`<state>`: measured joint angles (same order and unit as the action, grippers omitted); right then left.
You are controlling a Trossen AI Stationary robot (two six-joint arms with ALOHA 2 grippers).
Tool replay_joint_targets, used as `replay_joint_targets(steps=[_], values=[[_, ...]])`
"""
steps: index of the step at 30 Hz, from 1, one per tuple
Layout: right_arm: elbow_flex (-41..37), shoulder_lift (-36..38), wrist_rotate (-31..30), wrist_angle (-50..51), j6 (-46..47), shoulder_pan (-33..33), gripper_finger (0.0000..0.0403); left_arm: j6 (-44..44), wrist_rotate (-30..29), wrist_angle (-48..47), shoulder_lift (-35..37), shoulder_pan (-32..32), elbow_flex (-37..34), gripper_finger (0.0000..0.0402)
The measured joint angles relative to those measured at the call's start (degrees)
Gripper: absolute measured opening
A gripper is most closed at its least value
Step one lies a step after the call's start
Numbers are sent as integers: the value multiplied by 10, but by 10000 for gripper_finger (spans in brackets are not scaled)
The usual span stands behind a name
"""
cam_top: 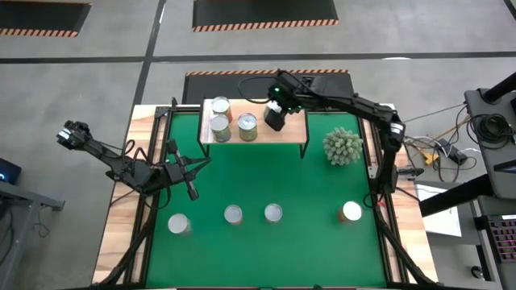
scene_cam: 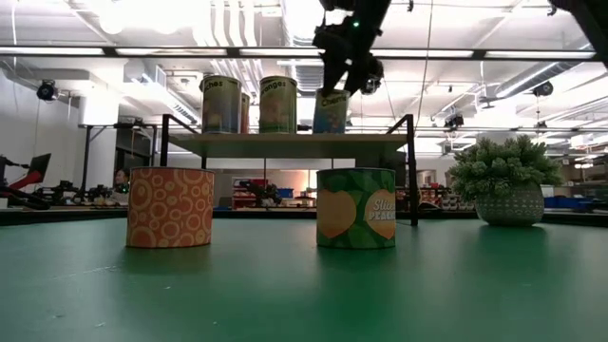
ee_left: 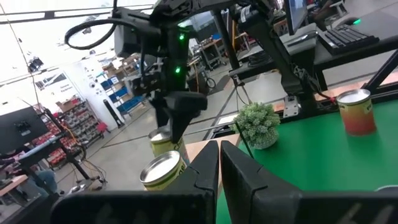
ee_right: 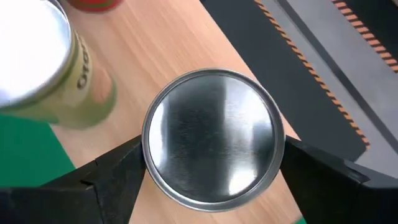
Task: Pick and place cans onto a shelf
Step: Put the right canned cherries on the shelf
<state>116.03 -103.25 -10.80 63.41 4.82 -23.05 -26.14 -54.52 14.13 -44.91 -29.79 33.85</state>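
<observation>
Over the shelf (cam_top: 294, 137), right claw (ee_right: 211, 158) spread wide either side of a can (ee_right: 212, 137) standing upright on the wood, apparently to set it beside three others.

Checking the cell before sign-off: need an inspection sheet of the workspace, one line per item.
Surface: green mat over a light-wood table.
Job's things: four silver-topped cans on the low wooden shelf, one between the right fingers; four cans in a row on the mat.
Clutter: spiky pale-green plant beside the shelf.
Grippers: right gripper over the shelf, fingers wide around its can; left gripper shut, empty, above the mat.
Cables: loose bundle right of the table.
Surroundings: grey floor, hazard-striped mats.
</observation>
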Motion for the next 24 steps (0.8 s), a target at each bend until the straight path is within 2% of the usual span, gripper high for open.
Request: replay_joint_targets(steps=[5,12,16,20,24], values=[[48,-36,8,10,-4,0,355,3,0,0,0,0,0,0],[100,-43,8,20,0,0,358,8,0,0,0,0,0,0],[139,-39,7,75,-4,0,357,13,0,0,0,0,0,0],[166,-27,3,142,-11,0,337,18,0,0,0,0,0,0],[152,-13,3,183,-8,0,293,18,0,0,0,0,0,0]])
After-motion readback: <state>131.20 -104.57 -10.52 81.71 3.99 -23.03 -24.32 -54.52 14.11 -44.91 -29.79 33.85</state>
